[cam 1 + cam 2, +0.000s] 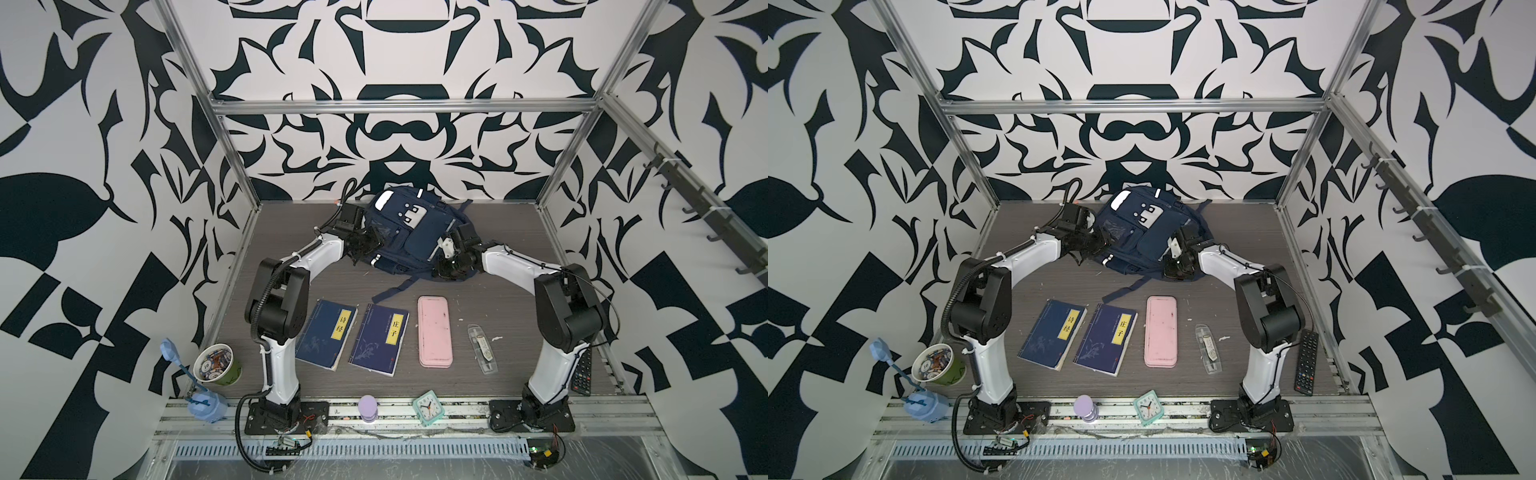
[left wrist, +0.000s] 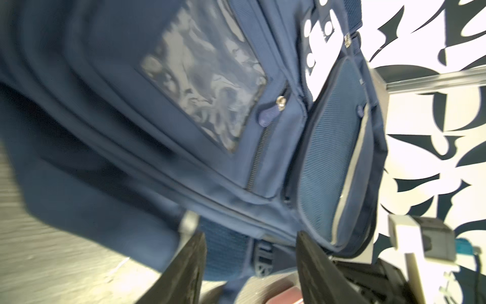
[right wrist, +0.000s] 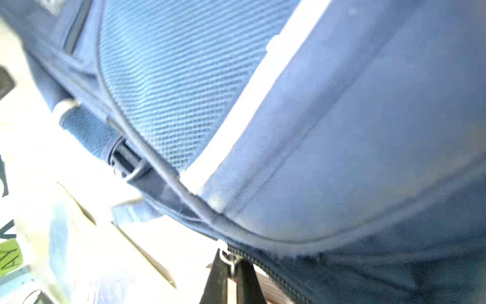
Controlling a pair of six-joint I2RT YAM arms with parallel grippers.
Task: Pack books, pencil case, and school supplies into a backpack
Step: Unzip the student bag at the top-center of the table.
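Your left claw (image 2: pixel 249 235) stands open beside the backpack (image 2: pixel 131 131); your right claw (image 3: pixel 232 263) pinches its zipper pull (image 3: pixel 226 254).

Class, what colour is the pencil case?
Pale pink; the pencil case shows best in a top view.

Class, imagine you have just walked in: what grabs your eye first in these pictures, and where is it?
The bold black-and-white patterned walls surround everything. At the far middle of the table lies the navy backpack, flanked by both arms, the right gripper pinching its zipper pull. Nearer the front, two blue books, a pink pencil case and a clear packet lie in a row.
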